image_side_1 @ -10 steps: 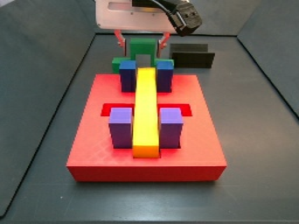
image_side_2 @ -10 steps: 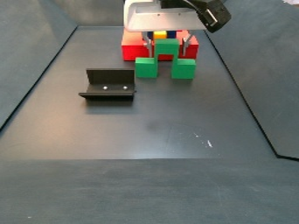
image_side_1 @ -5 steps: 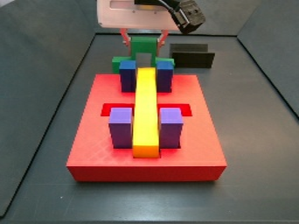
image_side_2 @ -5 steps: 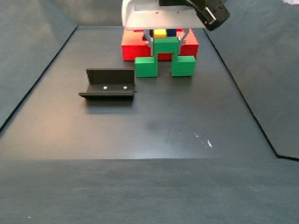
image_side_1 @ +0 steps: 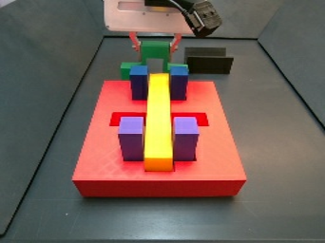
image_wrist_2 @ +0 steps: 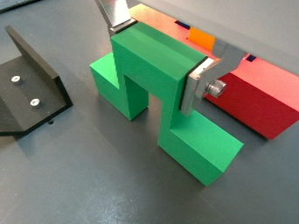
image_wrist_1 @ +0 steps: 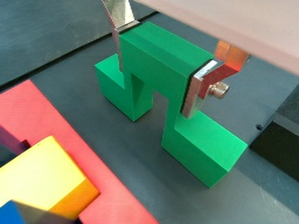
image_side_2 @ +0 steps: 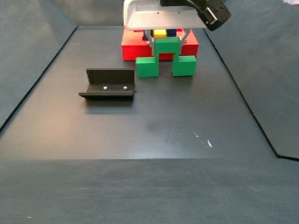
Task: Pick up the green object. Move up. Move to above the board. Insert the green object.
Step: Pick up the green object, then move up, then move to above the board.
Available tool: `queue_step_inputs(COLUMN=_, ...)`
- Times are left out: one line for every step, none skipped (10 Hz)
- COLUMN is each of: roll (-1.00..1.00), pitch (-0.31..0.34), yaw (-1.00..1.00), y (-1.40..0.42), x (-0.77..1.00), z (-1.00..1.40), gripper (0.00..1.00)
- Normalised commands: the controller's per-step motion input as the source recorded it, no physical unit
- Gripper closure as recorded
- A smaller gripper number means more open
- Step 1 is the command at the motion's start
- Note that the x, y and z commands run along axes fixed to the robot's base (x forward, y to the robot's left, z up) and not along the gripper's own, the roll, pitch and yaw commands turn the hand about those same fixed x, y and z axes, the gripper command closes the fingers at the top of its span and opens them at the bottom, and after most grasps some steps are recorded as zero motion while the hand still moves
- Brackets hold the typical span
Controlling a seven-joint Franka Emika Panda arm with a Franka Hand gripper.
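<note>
Green arch-shaped block (image_wrist_1: 158, 87) sits on the grey floor beside the flat red rectangular board (image_side_1: 159, 152), its raised middle clamped between the gripper's (image_wrist_2: 158, 54) silver fingers (image_wrist_2: 197, 80). Both side views show the dark L-shaped fixture (image_wrist_2: 30, 83).

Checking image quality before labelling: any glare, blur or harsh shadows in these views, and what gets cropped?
Both wrist views: sharp, even light; the green arch-shaped block sits crisply between the tool's silver fingers, whose tips stay in frame. Both side views: soft, coarse; the tool is small, and the large flat red board shows no glare. Shadows are faint everywhere.
</note>
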Motion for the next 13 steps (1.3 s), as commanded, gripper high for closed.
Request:
queue_step_inputs(roll=0.0, pitch=0.0, yaw=0.0, y=0.0, x=0.0, z=0.0, gripper=1.0)
queue_step_inputs(roll=0.0, pitch=0.0, yaw=0.0, y=0.0, x=0.0, z=0.0, gripper=1.0)
queue_step_inputs(roll=0.0, pitch=0.0, yaw=0.0, y=0.0, x=0.0, z=0.0, gripper=1.0)
queue_step_inputs(roll=0.0, pitch=0.0, yaw=0.0, y=0.0, x=0.0, z=0.0, gripper=1.0)
queue_step_inputs(roll=0.0, pitch=0.0, yaw=0.0, y=0.0, x=0.0, z=0.0, gripper=1.0)
queue_step_inputs(roll=0.0, pitch=0.0, yaw=0.0, y=0.0, x=0.0, z=0.0, gripper=1.0)
queue_step_inputs(roll=0.0, pitch=0.0, yaw=0.0, y=0.0, x=0.0, z=0.0, gripper=1.0)
queue_step_inputs(roll=0.0, pitch=0.0, yaw=0.0, y=0.0, x=0.0, z=0.0, gripper=1.0)
queue_step_inputs(roll=0.0, pitch=0.0, yaw=0.0, y=0.0, x=0.0, z=0.83, gripper=1.0)
queue_step_inputs(roll=0.0, pitch=0.035, yaw=0.01, y=0.0, x=-0.07, z=0.75, gripper=1.0)
queue_step_inputs(roll=-0.02, pitch=0.036, yaw=0.02, y=0.01, x=-0.08, z=0.62, gripper=1.0)
queue_step_inputs(roll=-0.06, pitch=-0.007, yaw=0.0, y=0.0, x=-0.01, z=0.17, gripper=1.0)
queue_step_inputs(roll=0.0, pitch=0.0, yaw=0.0, y=0.0, x=0.0, z=1.4, gripper=1.0)
